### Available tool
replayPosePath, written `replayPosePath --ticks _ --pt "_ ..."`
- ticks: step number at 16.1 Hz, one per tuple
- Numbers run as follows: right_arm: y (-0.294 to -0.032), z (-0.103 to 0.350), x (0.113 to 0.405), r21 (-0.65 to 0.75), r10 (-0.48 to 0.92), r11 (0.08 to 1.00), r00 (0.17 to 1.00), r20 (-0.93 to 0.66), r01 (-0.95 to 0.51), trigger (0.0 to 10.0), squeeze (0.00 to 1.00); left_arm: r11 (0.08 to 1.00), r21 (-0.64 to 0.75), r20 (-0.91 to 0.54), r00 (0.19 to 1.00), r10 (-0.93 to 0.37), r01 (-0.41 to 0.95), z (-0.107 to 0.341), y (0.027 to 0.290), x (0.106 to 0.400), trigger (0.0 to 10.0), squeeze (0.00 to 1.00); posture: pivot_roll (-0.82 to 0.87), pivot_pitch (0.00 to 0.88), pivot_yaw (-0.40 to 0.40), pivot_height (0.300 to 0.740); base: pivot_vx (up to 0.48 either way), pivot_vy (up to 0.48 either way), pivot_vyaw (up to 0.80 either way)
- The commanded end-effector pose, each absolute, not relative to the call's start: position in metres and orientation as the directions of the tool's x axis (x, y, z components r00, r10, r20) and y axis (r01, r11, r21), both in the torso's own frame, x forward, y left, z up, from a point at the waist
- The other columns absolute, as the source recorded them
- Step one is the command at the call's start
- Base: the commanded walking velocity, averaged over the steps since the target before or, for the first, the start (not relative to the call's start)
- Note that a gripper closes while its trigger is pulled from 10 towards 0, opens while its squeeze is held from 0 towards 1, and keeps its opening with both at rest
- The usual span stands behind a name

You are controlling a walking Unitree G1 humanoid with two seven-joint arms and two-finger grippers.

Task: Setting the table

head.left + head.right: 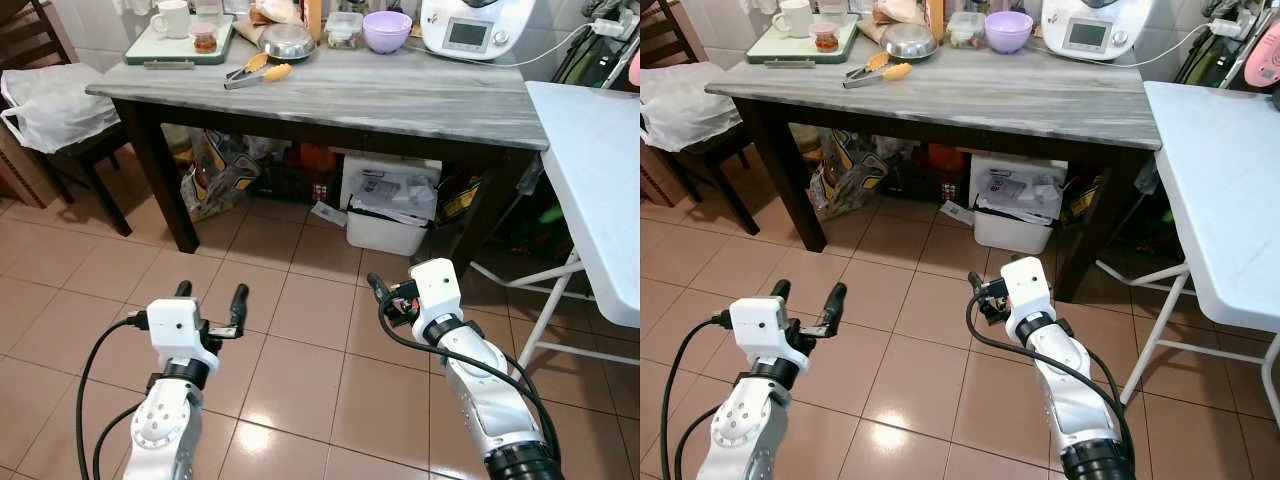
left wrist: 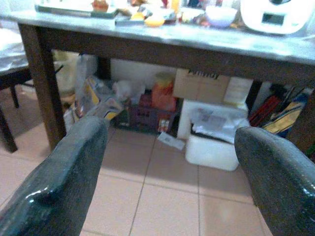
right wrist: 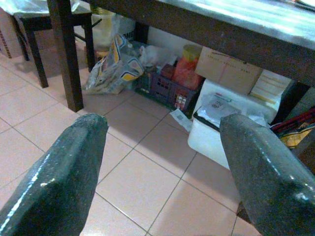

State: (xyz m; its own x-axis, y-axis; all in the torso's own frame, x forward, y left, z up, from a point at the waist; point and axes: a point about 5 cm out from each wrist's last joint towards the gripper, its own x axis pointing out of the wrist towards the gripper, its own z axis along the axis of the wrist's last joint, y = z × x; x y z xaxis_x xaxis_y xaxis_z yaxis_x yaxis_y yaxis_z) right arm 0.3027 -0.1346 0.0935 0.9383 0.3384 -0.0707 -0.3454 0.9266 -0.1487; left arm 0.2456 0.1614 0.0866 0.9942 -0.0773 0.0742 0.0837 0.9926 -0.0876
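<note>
Two grippers, left (image 1: 211, 292) and right (image 3: 162, 162), jaws wide apart, holding nothing, high over floor. Tongs (image 1: 256, 71) on desk (image 1: 400, 100), well ahead and about level; left arm nearer. Long axis runs left-right, slightly angled.

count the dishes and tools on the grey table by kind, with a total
mugs: 1, white mug
bowls: 2, purple bowl and steel bowl
tongs: 1, tongs
trays: 1, green tray
jars: 1, small jar
appliances: 1, white appliance
containers: 1, clear food container
total: at least 8
</note>
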Motion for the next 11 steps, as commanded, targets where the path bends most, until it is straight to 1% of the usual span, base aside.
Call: replayPosePath --ticks 1,3,6,7,8,9,11 --pt "-0.137 0.098 0.301 -0.157 0.326 0.930 0.944 -0.058 -0.331 10.0 0.00 0.997 -0.048 0.087 0.995 -0.058 0.062 0.092 0.162 0.242 10.0 0.00 -0.07 0.072 0.022 0.740 0.000 0.000 -0.73" --pt "-0.139 0.099 0.299 -0.161 0.319 0.932 0.946 -0.053 -0.323 10.0 0.00 0.998 -0.044 0.088 0.995 -0.040 0.044 0.094 0.163 0.237 10.0 0.00 -0.06 0.073 0.019 0.740 0.000 0.000 -0.73" --pt "-0.156 0.097 0.287 -0.165 0.271 0.946 0.961 -0.061 -0.278 10.0 0.00 0.999 -0.043 0.048 0.999 0.015 -0.013 0.087 0.172 0.222 10.0 0.00 -0.06 0.077 0.015 0.740 0.000 0.000 -0.73" --pt "-0.161 0.097 0.283 -0.168 0.259 0.950 0.964 -0.056 -0.265 10.0 0.00 0.998 -0.048 0.036 0.999 0.030 -0.029 0.084 0.175 0.219 10.0 0.00 -0.05 0.077 0.015 0.740 0.000 0.000 -0.53" --pt "-0.167 0.095 0.278 -0.202 0.240 0.947 0.969 -0.065 -0.248 10.0 0.00 0.998 -0.045 0.026 0.999 0.041 -0.040 0.083 0.176 0.217 10.0 0.00 -0.06 0.079 0.019 0.740 0.000 0.000 0.00" --pt "-0.169 0.094 0.277 -0.208 0.219 0.951 0.973 -0.075 -0.230 10.0 0.00 0.999 -0.041 0.021 0.999 0.034 -0.033 0.083 0.176 0.216 10.0 0.00 -0.06 0.083 0.020 0.740 0.000 0.000 -0.76" --pt "-0.166 0.099 0.279 -0.224 0.221 0.947 0.973 -0.058 -0.229 10.0 0.00 0.999 -0.029 0.019 1.000 0.014 -0.014 0.083 0.173 0.219 10.0 0.00 -0.07 0.082 0.026 0.740 0.000 0.000 -0.79"
